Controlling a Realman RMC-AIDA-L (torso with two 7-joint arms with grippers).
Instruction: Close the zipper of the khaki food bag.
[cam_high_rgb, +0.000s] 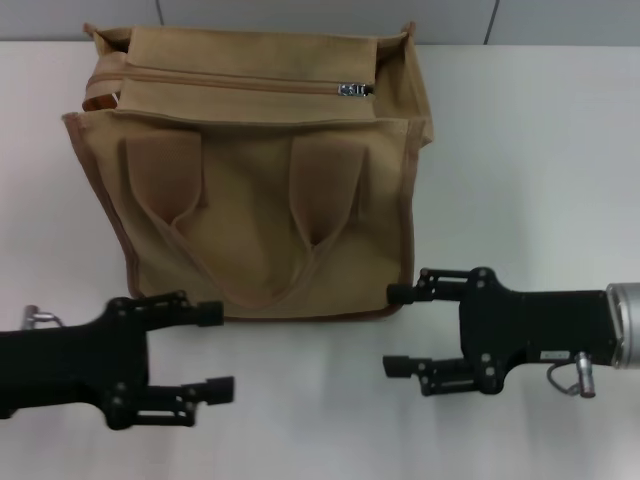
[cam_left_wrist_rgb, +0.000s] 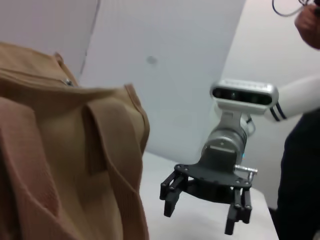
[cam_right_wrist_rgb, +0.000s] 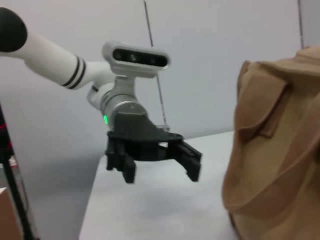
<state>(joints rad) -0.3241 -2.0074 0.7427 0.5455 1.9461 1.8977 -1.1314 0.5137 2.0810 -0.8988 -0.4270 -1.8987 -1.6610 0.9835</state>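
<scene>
You can see the khaki food bag (cam_high_rgb: 265, 170) standing upright on the white table (cam_high_rgb: 530, 150), toward the far side of it, with its two carrying handles (cam_high_rgb: 250, 215) hanging down on the side that faces the robot. Along the top of the bag runs the zipper (cam_high_rgb: 240, 82), and the metal slider (cam_high_rgb: 355, 90) sits near the end of the zipper on the robot's right. From the slider toward the robot's left the two sides look joined in one line, so this part seems closed. Whether a short open piece remains beyond the slider, you cannot tell from the head view, because the cloth folds there.

So the zipper is closed for most of its length, perhaps fully; only the last bit at the right end stays uncertain.

The left gripper (cam_high_rgb: 215, 350) hangs low in front of the bag's near left corner, its fingers spread wide and holding nothing. The right gripper (cam_high_rgb: 400, 330) is near the bottom right corner of the bag, also spread wide and empty; neither one is near the slider
</scene>
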